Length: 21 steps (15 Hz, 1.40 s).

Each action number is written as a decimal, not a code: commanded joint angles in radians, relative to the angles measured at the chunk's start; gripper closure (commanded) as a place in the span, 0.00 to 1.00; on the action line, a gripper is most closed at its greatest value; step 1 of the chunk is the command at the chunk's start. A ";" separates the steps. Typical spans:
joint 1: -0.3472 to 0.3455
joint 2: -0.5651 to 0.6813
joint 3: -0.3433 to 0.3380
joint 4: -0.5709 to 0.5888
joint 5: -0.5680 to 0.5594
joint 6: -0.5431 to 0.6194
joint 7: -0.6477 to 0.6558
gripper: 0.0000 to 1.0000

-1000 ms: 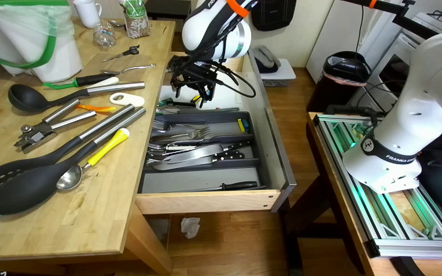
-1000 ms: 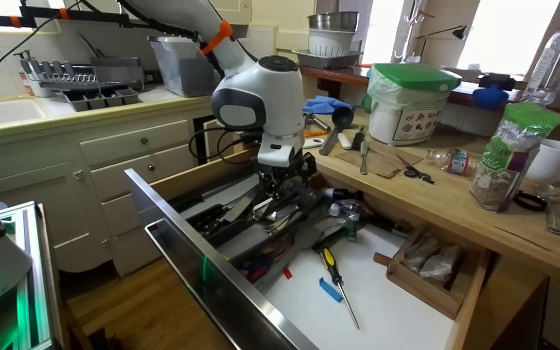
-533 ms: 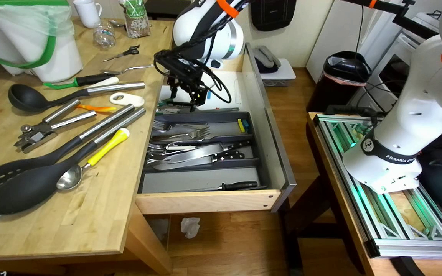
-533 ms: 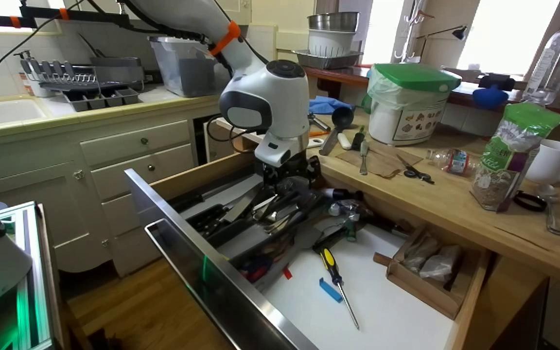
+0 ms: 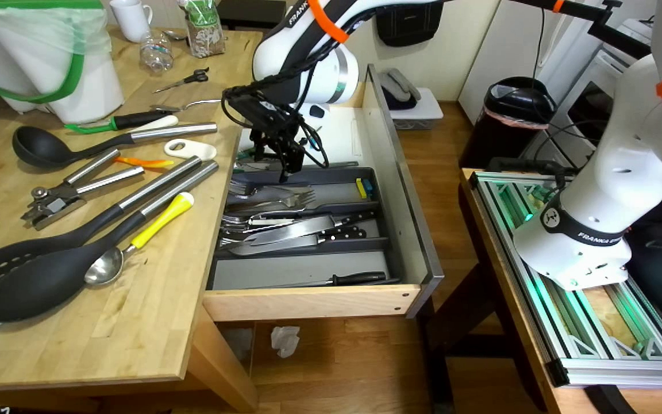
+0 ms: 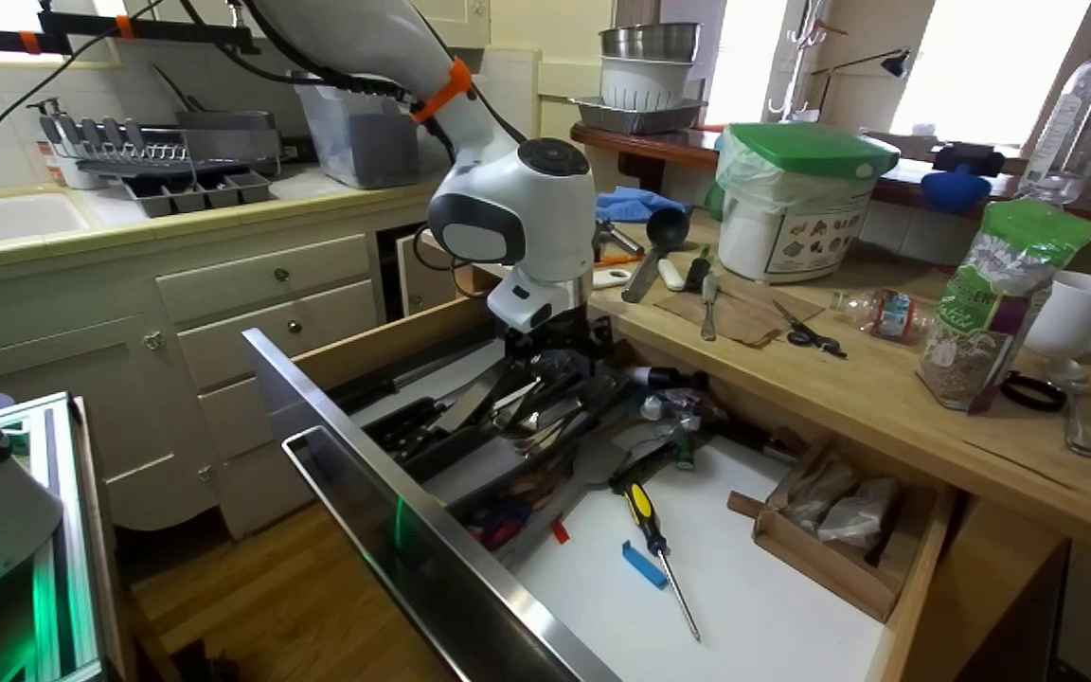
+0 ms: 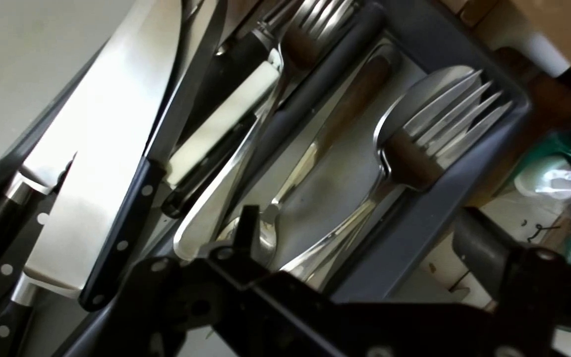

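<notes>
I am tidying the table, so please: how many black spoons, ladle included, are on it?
3: ladle near the bucket; slotted spoon and solid spoon side by side. More may be hidden.

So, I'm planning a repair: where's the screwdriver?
In an exterior view, the screwdriver lies below and right of centre, on the white drawer floor, beside a blue strip.

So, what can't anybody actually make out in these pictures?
Robot arm, in both exterior views: its middle stretch is cut off by the top edge.
Rightmost fork, wrist view: the handle's end is hidden behind the gripper.
Bottle label, in an exterior view: print too small to read.
Crumpled plastic bag in the brown box, in an exterior view: cloudy plastic hides whatever is inside, if anything.
</notes>
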 commanded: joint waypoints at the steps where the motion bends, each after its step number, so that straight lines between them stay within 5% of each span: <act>1: -0.003 -0.001 0.003 0.001 -0.006 -0.001 0.005 0.00; 12: -0.002 0.023 0.021 0.020 0.138 -0.014 0.196 0.00; 21: 0.047 0.058 -0.038 0.010 0.081 0.027 0.425 0.00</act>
